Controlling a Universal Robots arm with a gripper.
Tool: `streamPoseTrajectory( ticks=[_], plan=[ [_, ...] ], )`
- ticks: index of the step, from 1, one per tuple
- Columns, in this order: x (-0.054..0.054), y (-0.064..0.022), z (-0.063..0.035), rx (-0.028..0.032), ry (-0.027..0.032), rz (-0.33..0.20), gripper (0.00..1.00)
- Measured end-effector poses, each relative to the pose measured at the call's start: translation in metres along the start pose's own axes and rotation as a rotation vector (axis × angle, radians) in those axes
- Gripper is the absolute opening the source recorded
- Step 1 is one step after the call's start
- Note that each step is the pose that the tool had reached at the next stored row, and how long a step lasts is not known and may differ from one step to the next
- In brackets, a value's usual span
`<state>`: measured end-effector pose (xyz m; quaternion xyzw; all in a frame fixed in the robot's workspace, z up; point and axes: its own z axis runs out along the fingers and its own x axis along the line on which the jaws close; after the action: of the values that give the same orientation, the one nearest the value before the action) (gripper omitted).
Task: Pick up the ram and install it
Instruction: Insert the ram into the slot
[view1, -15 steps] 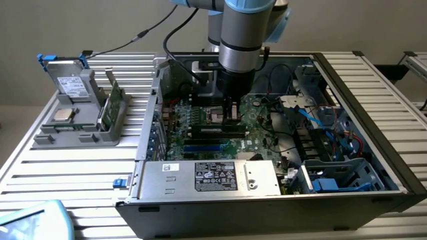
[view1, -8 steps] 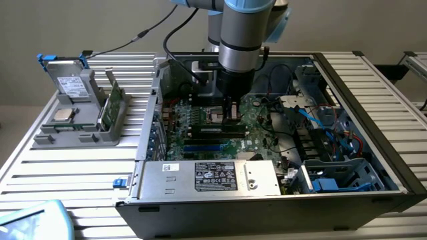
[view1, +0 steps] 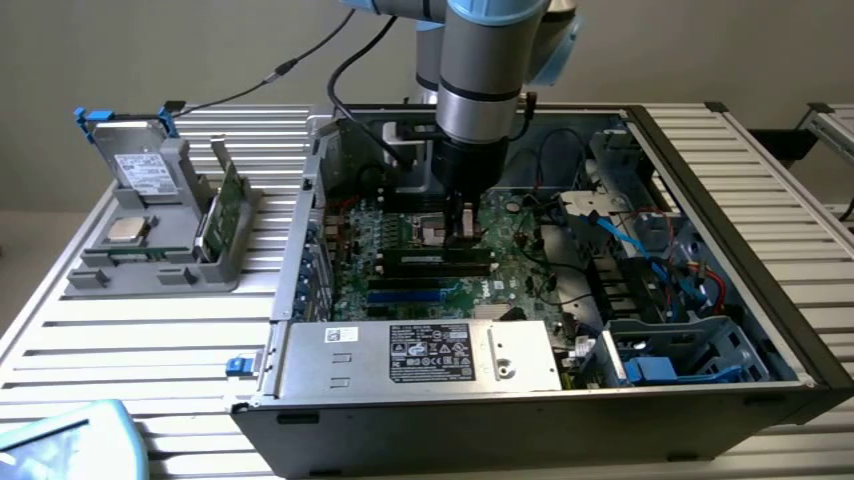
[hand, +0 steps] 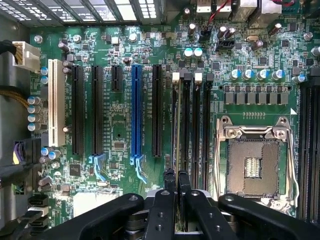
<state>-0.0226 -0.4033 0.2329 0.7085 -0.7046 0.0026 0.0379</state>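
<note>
Bearing a black-and-white label (view1: 430, 352), the silver power supply (view1: 347, 365) lies at the open case's (view1: 787, 330) near edge; its print is too small to read, as is the white sticker on the grey drive (view1: 144, 172) in the holder (view1: 147, 275) at the exterior view's left; the gripper (view1: 463, 232) (hand: 177, 177) is clenched on the ram (hand: 177, 130), seen edge-on between its black fingers (hand: 161, 210); the stick runs along the black memory slots (hand: 187, 125) on the motherboard (hand: 120, 135), beside the empty processor socket (hand: 252, 167); whether it is seated I cannot tell; the arm (view1: 481, 80) stands upright, pointing straight down into the case.
</note>
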Motion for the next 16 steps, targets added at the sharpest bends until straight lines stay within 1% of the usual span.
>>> streamPoseTrajectory(
  ticks=[3, 6, 13, 16],
  plan=[
    [-0.0001, 0.0, 0.0, 0.0007, 0.0021, -0.013, 0.13],
    [-0.0002, 0.0, 0.0001, 0.0007, 0.0028, -0.014, 0.13],
    [-0.0004, -0.0001, 0.0019, 0.0009, 0.0022, -0.014, 0.13],
    [-0.0004, -0.0001, 0.0027, 0.0006, 0.0029, -0.014, 0.13]
  ],
)
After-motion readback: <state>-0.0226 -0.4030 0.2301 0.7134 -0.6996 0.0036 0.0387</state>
